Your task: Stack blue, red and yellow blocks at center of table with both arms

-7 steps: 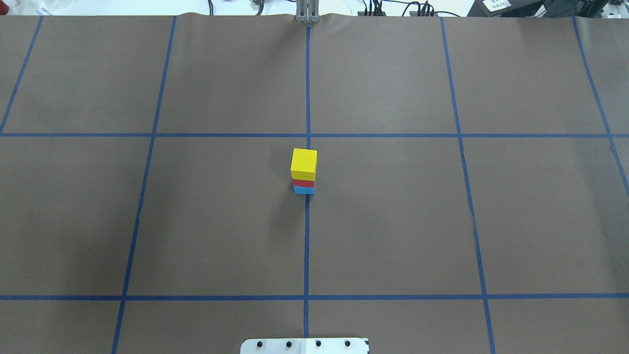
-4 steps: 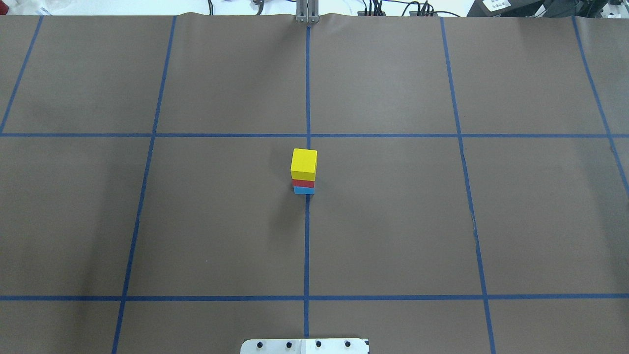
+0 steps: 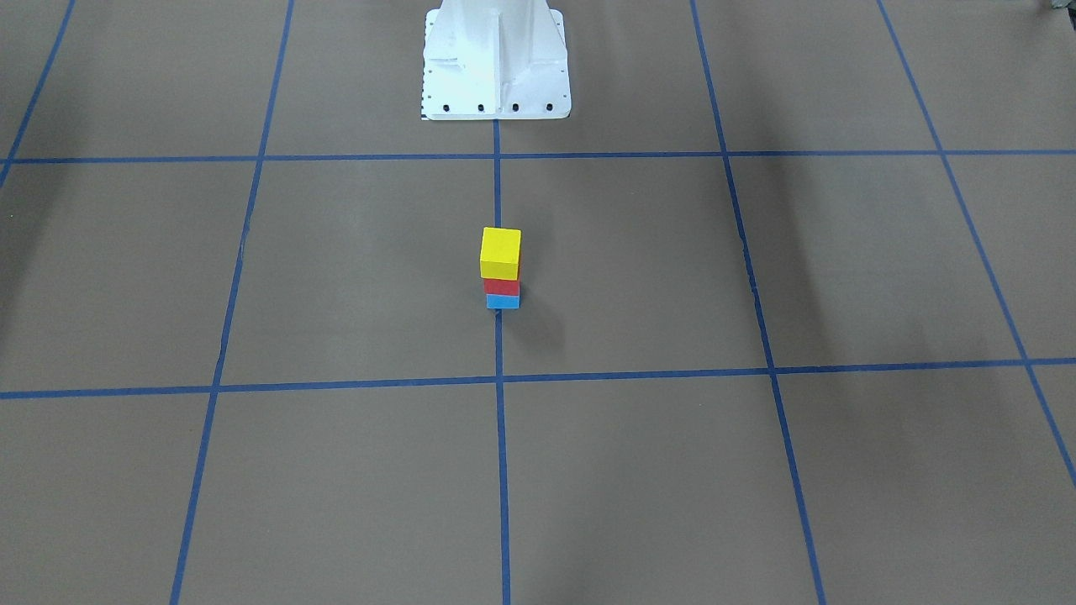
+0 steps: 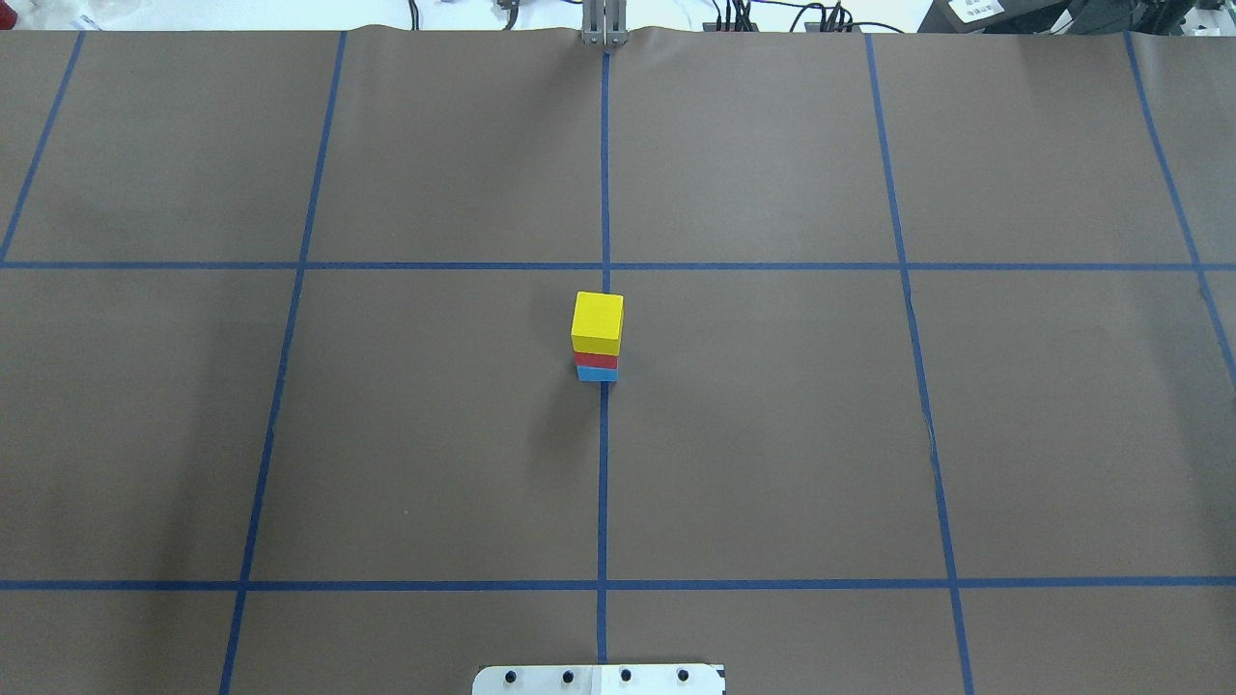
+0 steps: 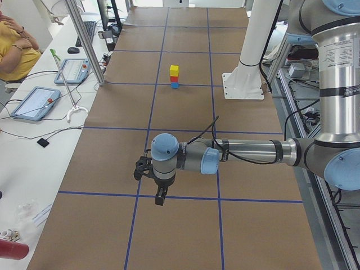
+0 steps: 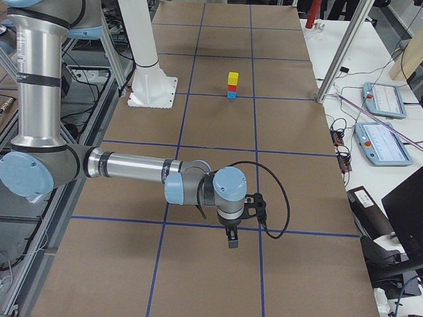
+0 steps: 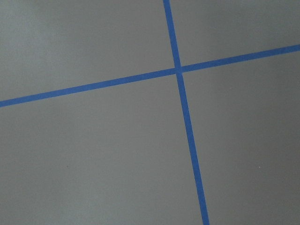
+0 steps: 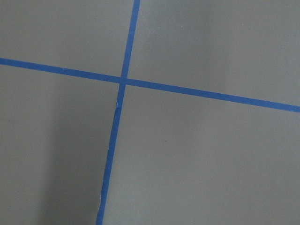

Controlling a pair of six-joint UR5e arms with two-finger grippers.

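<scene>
A yellow block (image 4: 597,323) sits on a red block (image 4: 596,360), which sits on a blue block (image 4: 597,374), as one upright stack on the centre tape line. The stack also shows in the front view, yellow block (image 3: 501,252) on top. My left gripper (image 5: 160,198) shows only in the exterior left view, far from the stack, pointing down over the mat. My right gripper (image 6: 231,241) shows only in the exterior right view, also far from the stack. I cannot tell whether either is open or shut. Both wrist views show only mat and tape.
A white post on a foot plate stands at the table's near edge behind the stack. Blue tape lines grid the brown mat (image 4: 772,434). Tablets (image 5: 34,102) and a seated person (image 5: 14,45) are at the side bench; a metal post (image 5: 84,42) stands by the mat's edge.
</scene>
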